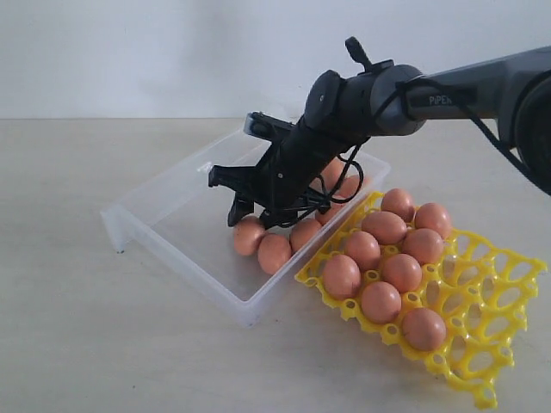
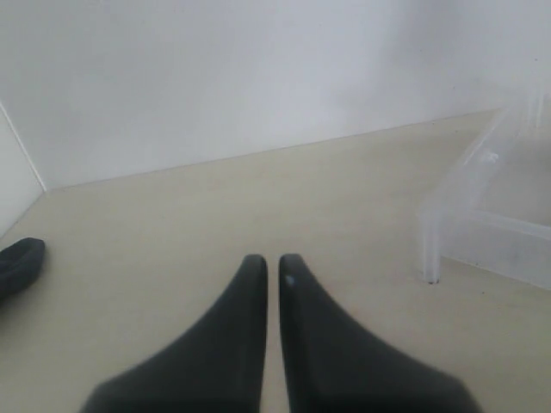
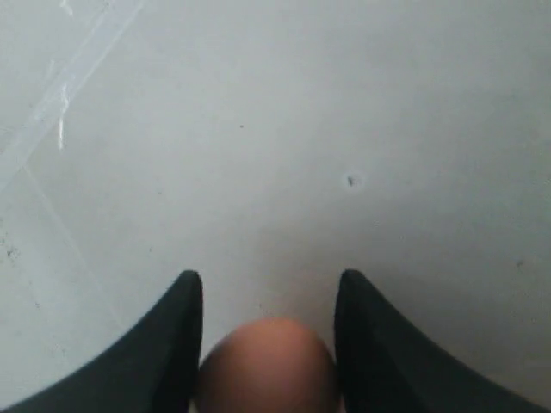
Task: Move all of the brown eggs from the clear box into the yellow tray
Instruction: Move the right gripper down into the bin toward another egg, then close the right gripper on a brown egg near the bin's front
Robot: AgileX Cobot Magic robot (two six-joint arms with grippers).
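Already in tray: nine brown eggs (image 1: 385, 227) sit in cups of the yellow tray (image 1: 492, 288), filling the end nearest the box; the cups at the other end are bare.
Tray position: on the tabletop (image 1: 86, 344), its near edge touching or just beside the long wall of the clear box (image 1: 176, 258).
Left in box: three eggs show plainly along that side of the box, and at least two more peek out behind the arm (image 1: 362, 99). The arm hides part of the box, so the full count cannot be told.
Right claw (image 3: 269, 275): down inside the box, jaws partly open with one egg (image 3: 265, 366) between them and close against both sides. Whether it is firmly gripped cannot be told, and the egg looks to rest low in the box.
Left claw (image 2: 271, 258): jaws nearly together, nothing held, over bare tabletop near a corner of the box.
Progress: by my judgement past halfway, perhaps two thirds.
Left to do: lift this egg across to a free cup, then the others one by one.
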